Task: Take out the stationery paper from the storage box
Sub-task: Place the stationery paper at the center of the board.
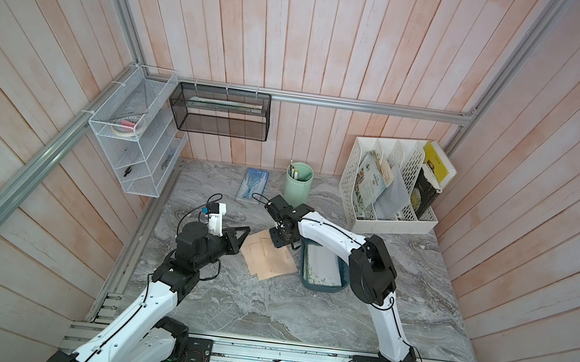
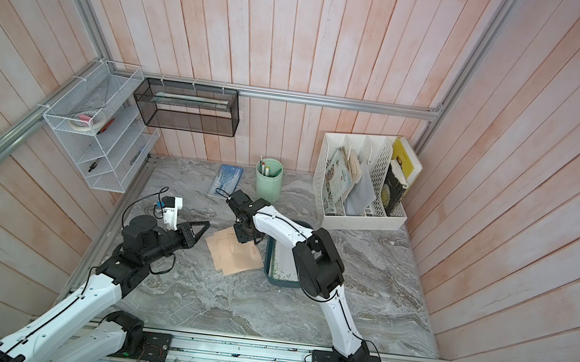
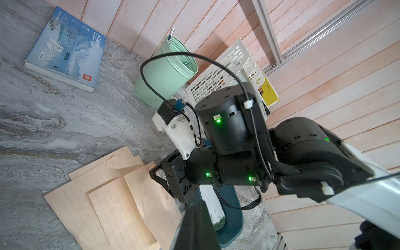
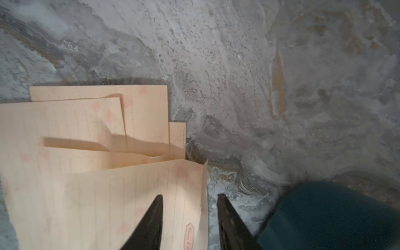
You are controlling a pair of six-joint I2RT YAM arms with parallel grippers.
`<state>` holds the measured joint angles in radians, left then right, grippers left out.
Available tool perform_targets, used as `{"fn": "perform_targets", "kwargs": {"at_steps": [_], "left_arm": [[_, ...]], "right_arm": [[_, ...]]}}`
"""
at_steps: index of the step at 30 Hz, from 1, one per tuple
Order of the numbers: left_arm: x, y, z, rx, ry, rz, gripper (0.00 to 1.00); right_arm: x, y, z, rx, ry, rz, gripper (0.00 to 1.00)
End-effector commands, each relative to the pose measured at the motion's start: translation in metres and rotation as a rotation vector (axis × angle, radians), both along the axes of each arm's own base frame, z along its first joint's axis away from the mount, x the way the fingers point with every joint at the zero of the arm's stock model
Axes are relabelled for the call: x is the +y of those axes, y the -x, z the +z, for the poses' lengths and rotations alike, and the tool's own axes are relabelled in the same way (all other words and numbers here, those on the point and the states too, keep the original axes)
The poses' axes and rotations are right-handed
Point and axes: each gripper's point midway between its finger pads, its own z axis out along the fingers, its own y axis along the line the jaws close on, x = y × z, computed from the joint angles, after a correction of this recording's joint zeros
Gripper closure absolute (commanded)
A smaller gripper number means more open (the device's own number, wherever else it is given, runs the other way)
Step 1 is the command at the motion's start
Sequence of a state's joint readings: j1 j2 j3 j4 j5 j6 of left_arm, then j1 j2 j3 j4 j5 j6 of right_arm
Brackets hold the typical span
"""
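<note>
My left gripper (image 1: 241, 234) hangs shut and empty just beside the tan sheets (image 1: 270, 259), with no part in this step. Those sheets, at least 3 of them overlapping, lie flat on the marble table (image 1: 226, 306), out of the box and just beside its wall. My right gripper (image 4: 189, 197) sits low over the pile's edge on the box side with its jaws parted: 1 finger over the top sheet, the other over bare table, nothing pinched between them. I judge this the letting-go end of a carry. To the right, the teal box (image 1: 323, 290) holds at least 1 white sheet (image 1: 321, 266) with a green edge, so the job is only partly done. Next I should lift clear without dragging the paper and swing over the box. Then I need to work a fingertip under that flat sheet's edge, which looks fiddly against the box floor.
</note>
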<state>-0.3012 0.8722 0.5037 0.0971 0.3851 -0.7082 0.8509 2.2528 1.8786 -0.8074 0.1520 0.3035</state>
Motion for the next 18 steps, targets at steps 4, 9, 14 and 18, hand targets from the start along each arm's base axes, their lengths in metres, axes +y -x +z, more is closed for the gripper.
{"fn": "perform_targets", "kwargs": {"at_steps": [4, 9, 14, 18], "left_arm": [[-0.004, -0.005, -0.004, 0.005, 0.026, -0.014, 1.00], [-0.010, -0.008, -0.008, 0.022, 0.040, -0.042, 1.00], [-0.012, -0.007, -0.009, 0.024, 0.036, -0.058, 1.00], [-0.010, -0.006, -0.008, 0.022, 0.018, -0.052, 1.00]], "right_arm": [[-0.014, -0.010, 0.076, -0.184, -0.032, -0.077, 0.45], [-0.063, -0.010, 0.108, -0.275, 0.027, -0.208, 0.38], [-0.127, -0.002, 0.076, -0.227, 0.108, -0.342, 0.37], [-0.162, 0.011, 0.051, -0.150, 0.078, -0.421, 0.38]]}}
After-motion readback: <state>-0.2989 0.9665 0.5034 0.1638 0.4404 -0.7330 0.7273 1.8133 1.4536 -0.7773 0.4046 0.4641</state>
